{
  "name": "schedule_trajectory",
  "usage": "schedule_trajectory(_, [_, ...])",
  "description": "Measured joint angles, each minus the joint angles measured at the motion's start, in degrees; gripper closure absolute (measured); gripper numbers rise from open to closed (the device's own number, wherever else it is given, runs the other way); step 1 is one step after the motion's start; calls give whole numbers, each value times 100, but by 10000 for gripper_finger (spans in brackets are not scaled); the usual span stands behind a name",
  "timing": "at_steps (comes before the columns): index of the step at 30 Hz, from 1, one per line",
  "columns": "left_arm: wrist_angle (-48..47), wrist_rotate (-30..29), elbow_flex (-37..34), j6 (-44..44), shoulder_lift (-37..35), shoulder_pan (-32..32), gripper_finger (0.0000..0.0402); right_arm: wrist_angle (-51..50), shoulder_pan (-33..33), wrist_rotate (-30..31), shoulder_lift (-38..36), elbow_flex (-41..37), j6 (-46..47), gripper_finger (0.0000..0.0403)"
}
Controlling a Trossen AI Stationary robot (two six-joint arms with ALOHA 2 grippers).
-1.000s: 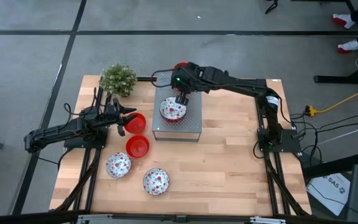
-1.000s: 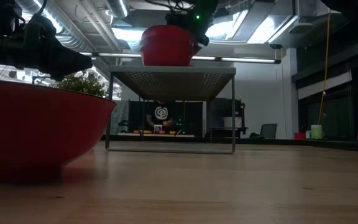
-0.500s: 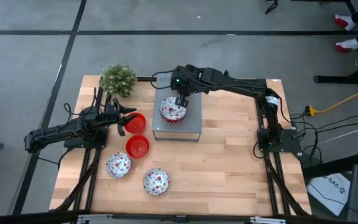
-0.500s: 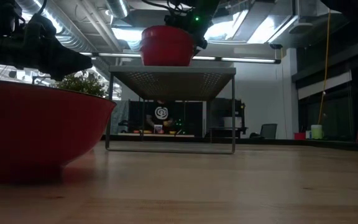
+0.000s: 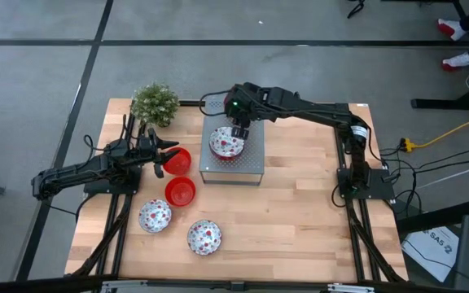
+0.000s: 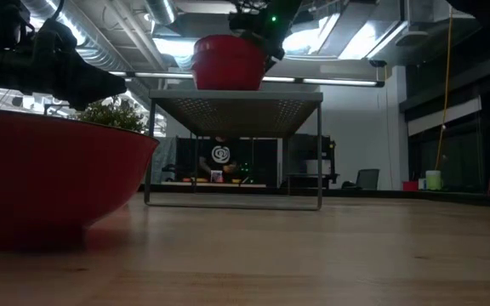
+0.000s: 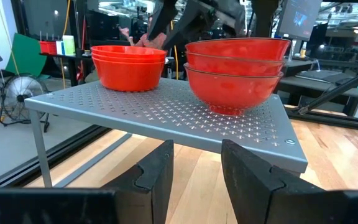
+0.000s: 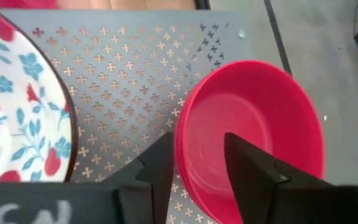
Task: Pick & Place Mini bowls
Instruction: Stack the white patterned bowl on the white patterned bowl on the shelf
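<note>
Two stacks are sitting rim-up on the grey perforated box point(image 5: 232, 152) in the high view: a patterned white stack point(image 5: 226, 144) near its middle and a red stack point(image 5: 236, 88) at its far edge, mostly hidden under the right arm. The right gripper point(image 5: 239, 127) is hovering between them, arm stretched across from the right. Four more bowls are lying rim-up on the table point(image 5: 300, 220): two red point(image 5: 177, 161) point(image 5: 180, 192), two patterned point(image 5: 155, 216) point(image 5: 204, 237). The left gripper point(image 5: 163, 159) is waiting beside the farther red one.

Low view: a red-sided stack point(image 6: 228, 63) is standing upright on the box.

Left wrist view: fingers point(image 7: 157, 174) are standing apart, holding nothing.

Right wrist view: fingers point(image 8: 247, 168) are parted and empty, over the red stack's point(image 8: 250, 140) open mouth.
</note>
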Motion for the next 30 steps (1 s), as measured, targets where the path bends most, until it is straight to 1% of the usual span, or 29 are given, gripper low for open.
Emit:
schedule_trajectory(7, [0, 0, 0, 0, 0, -2, 272, 7, 135, -6, -299, 7, 2, 257])
schedule_trajectory(11, [1, 0, 0, 0, 0, 0, 272, 22, 361, -193, -442, 7, 28, 259])
schedule_trajectory(15, [2, 0, 0, 0, 2, -2, 272, 111, 676, -345, -619, 7, 14, 259])
schedule_trajectory(30, [0, 0, 0, 0, 2, 0, 272, 208, 2122, -401, -1009, 7, 12, 259])
